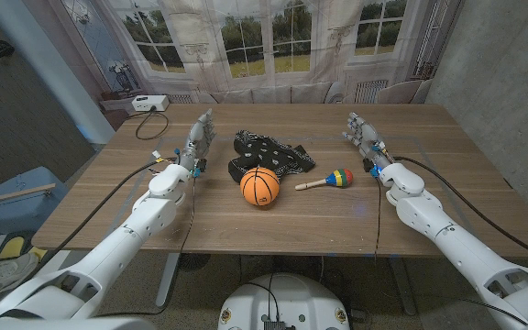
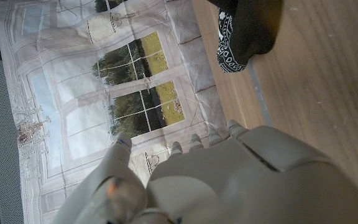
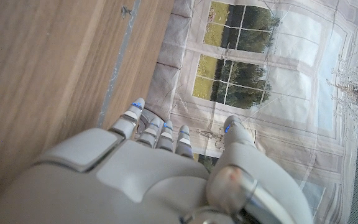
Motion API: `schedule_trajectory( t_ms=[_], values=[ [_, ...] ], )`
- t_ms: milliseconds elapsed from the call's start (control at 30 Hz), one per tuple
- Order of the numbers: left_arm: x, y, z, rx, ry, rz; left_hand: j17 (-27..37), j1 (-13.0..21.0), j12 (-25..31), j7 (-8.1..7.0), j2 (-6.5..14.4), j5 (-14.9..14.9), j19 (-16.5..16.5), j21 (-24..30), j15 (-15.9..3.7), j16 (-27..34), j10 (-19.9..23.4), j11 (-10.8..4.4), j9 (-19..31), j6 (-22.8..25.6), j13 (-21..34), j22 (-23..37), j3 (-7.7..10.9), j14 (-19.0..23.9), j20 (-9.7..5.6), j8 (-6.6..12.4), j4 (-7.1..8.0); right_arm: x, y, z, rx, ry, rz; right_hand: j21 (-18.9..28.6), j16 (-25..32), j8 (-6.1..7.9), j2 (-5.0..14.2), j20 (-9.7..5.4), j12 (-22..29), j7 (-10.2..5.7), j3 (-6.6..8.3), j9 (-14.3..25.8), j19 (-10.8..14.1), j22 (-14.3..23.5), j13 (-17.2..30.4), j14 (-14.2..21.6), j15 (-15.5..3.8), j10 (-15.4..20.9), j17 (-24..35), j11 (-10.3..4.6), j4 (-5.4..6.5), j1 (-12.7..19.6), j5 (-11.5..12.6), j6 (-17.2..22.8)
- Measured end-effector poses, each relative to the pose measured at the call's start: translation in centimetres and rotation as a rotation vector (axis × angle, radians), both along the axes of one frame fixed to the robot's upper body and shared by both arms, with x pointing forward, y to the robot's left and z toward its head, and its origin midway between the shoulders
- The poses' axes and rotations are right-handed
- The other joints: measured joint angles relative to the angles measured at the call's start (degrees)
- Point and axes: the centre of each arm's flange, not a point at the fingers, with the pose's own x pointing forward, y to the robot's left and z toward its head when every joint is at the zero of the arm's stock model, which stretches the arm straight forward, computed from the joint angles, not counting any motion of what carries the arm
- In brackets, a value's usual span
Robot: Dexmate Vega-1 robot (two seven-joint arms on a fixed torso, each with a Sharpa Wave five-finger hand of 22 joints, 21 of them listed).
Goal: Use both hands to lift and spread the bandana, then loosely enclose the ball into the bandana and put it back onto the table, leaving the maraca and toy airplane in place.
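Note:
A black bandana with white print [image 1: 270,153] lies crumpled at the table's middle, and its corner [image 2: 244,31] appears in the left wrist view. An orange basketball [image 1: 260,185] sits just in front of it, touching its near edge. A maraca [image 1: 328,179] with a red, yellow, blue and green head and a pale handle lies right of the ball. My left hand [image 1: 197,142] stands to the left of the bandana, fingers apart, holding nothing. My right hand [image 1: 365,137] stands right of the maraca, fingers apart and empty. Both hands' palms show in the wrist views [image 2: 229,180] [image 3: 148,180].
A white box [image 1: 143,103] with a black cable sits at the table's far left corner. Cables trail along both arms. A printed window backdrop [image 1: 273,37] hangs behind the wooden table [image 1: 273,225]. A blue bin [image 1: 12,206] stands left of the table.

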Motion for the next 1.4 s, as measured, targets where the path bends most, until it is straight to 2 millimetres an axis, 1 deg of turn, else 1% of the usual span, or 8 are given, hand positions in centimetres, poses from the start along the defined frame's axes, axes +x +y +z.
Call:
schedule_trajectory(
  t_ms=[100, 267, 333, 567, 800, 833, 1267, 1400],
  values=[
    [0.0, -0.2, 0.6, 0.007, -0.009, 0.010, 0.00, 0.00, 0.20, 0.00, 0.00, 0.28, 0.00, 0.00, 0.00, 0.00, 0.00, 0.00, 0.00, 0.00, 0.00, 0.00, 0.00, 0.00, 0.00, 0.00, 0.00, 0.2, 0.0, 0.2, -0.017, 0.001, -0.001, 0.09, 0.22, 0.37, -0.16, -0.02, 0.41, 0.45, 0.00, 0.00, 0.26, 0.00, 0.00, 0.05, 0.05, 0.45, -0.15, 0.44, 0.00, 0.17, 0.00, 0.47],
    [0.0, -0.4, 1.1, 0.015, -0.015, 0.028, 0.00, 0.00, 0.23, 0.00, 0.00, 0.28, 0.01, 0.00, 0.00, 0.22, 0.00, 0.00, 0.00, 0.00, 0.00, 0.00, 0.00, 0.00, 0.00, 0.00, 0.00, 0.6, 0.1, 1.0, -0.077, -0.004, -0.024, 0.44, 1.27, 1.10, -0.38, 0.50, 1.07, 2.28, 0.23, 0.00, 1.96, 0.00, 0.00, 2.69, 2.69, 2.79, -0.01, 2.77, -0.23, 0.97, 0.22, 3.10],
    [0.0, -0.4, 1.2, 0.015, -0.016, 0.033, 0.00, 0.00, 0.30, 0.01, 0.00, 0.28, 0.21, 0.44, 0.00, 0.22, -0.12, 0.11, 0.00, 0.00, 0.00, -0.01, 0.00, 0.00, 0.20, 0.17, 0.00, 0.6, 0.1, 1.2, -0.097, -0.006, -0.033, 0.44, 1.27, 1.32, -0.38, 0.50, 1.07, 2.35, 0.23, 0.00, 1.96, 0.00, 0.00, 3.30, 3.30, 3.22, 0.00, 3.19, -0.23, 0.99, 0.22, 3.89],
    [-0.3, -1.1, 1.8, 0.016, -0.019, 0.051, 0.00, 0.00, 0.85, 0.01, 0.00, 0.28, 0.20, 0.44, 0.00, 0.22, -0.19, 0.62, -0.01, 0.00, 0.00, -0.01, 0.00, 0.01, 0.20, 0.68, 0.00, 1.0, 0.0, 2.2, -0.197, -0.014, -0.079, 0.44, 1.27, 1.52, -0.02, 0.70, 1.06, 2.48, 0.48, 0.00, 2.17, 0.00, 0.00, 3.07, 3.52, 3.49, -0.01, 3.46, -0.48, 1.67, 0.22, 5.15],
    [-0.9, -1.9, 2.1, 0.018, -0.030, 0.044, 0.03, 0.00, 1.70, 0.01, 0.00, 0.28, 0.17, 0.93, 0.90, 0.66, -0.24, 1.28, -0.01, 0.00, -0.01, -0.01, 0.00, -0.26, 1.81, 1.14, 0.00, 1.2, -0.1, 2.1, -0.275, -0.005, -0.124, 0.44, 1.27, 1.90, 0.31, 0.70, 1.50, 2.59, 0.71, -0.01, 2.17, -0.01, -0.01, 3.38, 3.82, 4.32, -0.01, 4.30, -0.71, 2.45, 0.22, 6.06],
    [-0.8, -1.7, 1.8, 0.015, -0.014, 0.067, 0.19, 0.00, 1.73, 0.01, 0.00, 0.28, 0.20, 1.22, 1.27, 0.66, -0.18, 1.66, 0.11, 0.00, -0.01, -0.01, 0.00, -0.16, 1.84, 1.26, 0.00, 0.8, 0.0, 2.9, -0.311, -0.022, -0.126, 0.44, 1.27, 1.90, 0.31, 0.70, 1.50, 2.75, 0.71, -0.01, 2.17, -0.01, -0.01, 3.38, 3.82, 4.65, -0.01, 4.36, -0.71, 2.44, 0.22, 6.23],
    [-1.8, -2.1, 1.2, 0.016, -0.005, 0.078, 0.27, 0.00, 2.33, 0.02, 0.00, 0.28, 0.82, 1.33, 1.96, 1.05, -0.01, 3.11, 0.26, 0.00, 0.31, 0.00, 0.00, -0.09, 2.45, 1.26, 0.00, -0.3, 0.9, 3.8, -0.497, -0.057, -0.189, 0.44, 1.27, 1.90, 0.44, 0.90, 1.50, 3.21, 0.94, -0.01, 2.37, -0.01, 0.27, 3.99, 4.44, 5.23, -0.02, 4.41, -0.94, 3.64, 0.66, 6.68],
    [-2.0, -2.0, 0.9, 0.015, -0.004, 0.078, 0.26, 0.00, 2.33, 0.02, 0.00, 0.28, 1.13, 1.60, 2.78, 1.05, -0.21, 3.31, 0.26, 0.00, 0.31, 0.28, -0.17, -0.30, 2.76, 1.26, 0.17, -0.7, 1.3, 3.9, -0.556, -0.069, -0.210, 0.44, 1.27, 1.90, 0.44, 1.14, 1.50, 3.20, 1.21, -0.01, 2.13, -0.01, 0.27, 4.22, 4.63, 5.85, 0.26, 4.40, -1.21, 4.07, 0.66, 6.68]
  ],
)
